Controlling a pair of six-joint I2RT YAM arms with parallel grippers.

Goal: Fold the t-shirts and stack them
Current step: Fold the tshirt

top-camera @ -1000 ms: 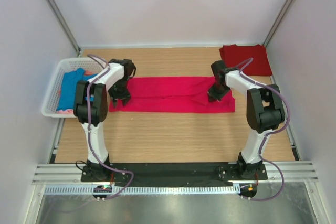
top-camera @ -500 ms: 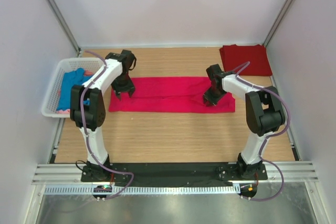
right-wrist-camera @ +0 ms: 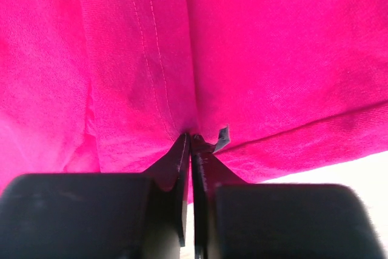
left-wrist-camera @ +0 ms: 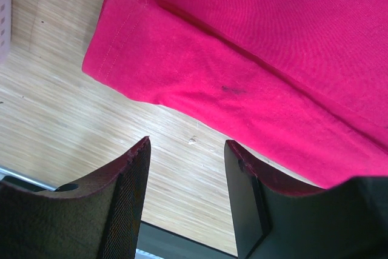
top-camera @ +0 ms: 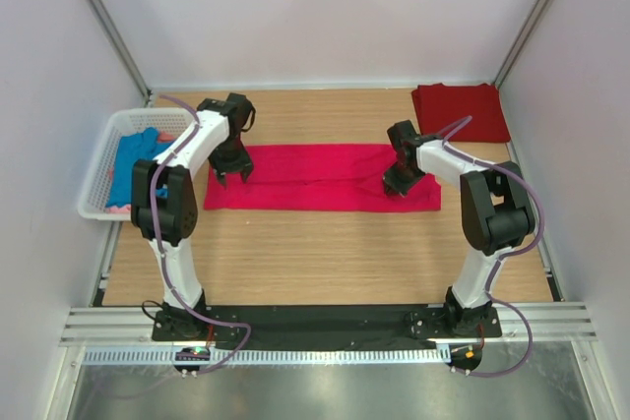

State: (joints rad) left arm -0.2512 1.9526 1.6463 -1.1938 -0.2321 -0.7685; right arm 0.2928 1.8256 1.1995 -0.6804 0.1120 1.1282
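Note:
A bright pinkish-red t-shirt (top-camera: 315, 176) lies folded into a long strip across the middle of the table. My left gripper (top-camera: 231, 176) hovers open over its left end; in the left wrist view the left gripper (left-wrist-camera: 188, 144) has bare wood between its fingers and the shirt's hem (left-wrist-camera: 242, 47) lies just beyond. My right gripper (top-camera: 392, 189) sits at the strip's right end. In the right wrist view the right gripper (right-wrist-camera: 191, 136) is shut, and the cloth (right-wrist-camera: 242, 47) puckers into its tips. A darker red t-shirt (top-camera: 461, 110) lies folded at the back right.
A white lattice basket (top-camera: 95, 179) stands at the left edge, holding a blue t-shirt (top-camera: 133, 164) with a bit of pale pink cloth (top-camera: 120, 209) at its near end. Grey walls close in the table on three sides.
The left arm has swung farther back over the shirt's left end, still open. The right gripper has shifted slightly left on the right end and pinched the cloth.

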